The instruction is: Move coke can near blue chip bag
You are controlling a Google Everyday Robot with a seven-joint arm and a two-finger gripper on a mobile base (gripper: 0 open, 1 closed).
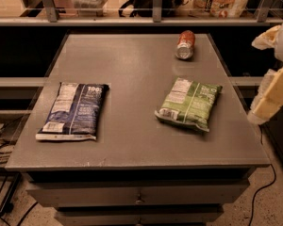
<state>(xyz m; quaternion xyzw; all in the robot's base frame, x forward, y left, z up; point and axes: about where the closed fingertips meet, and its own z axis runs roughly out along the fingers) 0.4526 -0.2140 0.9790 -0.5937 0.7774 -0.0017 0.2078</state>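
Observation:
The coke can [185, 44] is red with silver ends and lies on its side at the far right of the grey table [132, 65]. The blue chip bag [73, 110] lies flat at the table's left front, far from the can. My gripper [272, 96] is cream-coloured and hangs at the right edge of the view, just off the table's right side. It is to the right of the green chip bag and in front of the can, touching neither.
A green chip bag [189, 103] lies flat at the right middle of the table, between the can and the front edge. A railing [151, 20] with shelves behind runs along the back. Drawers [139, 197] sit under the tabletop. Cables lie on the floor at both sides.

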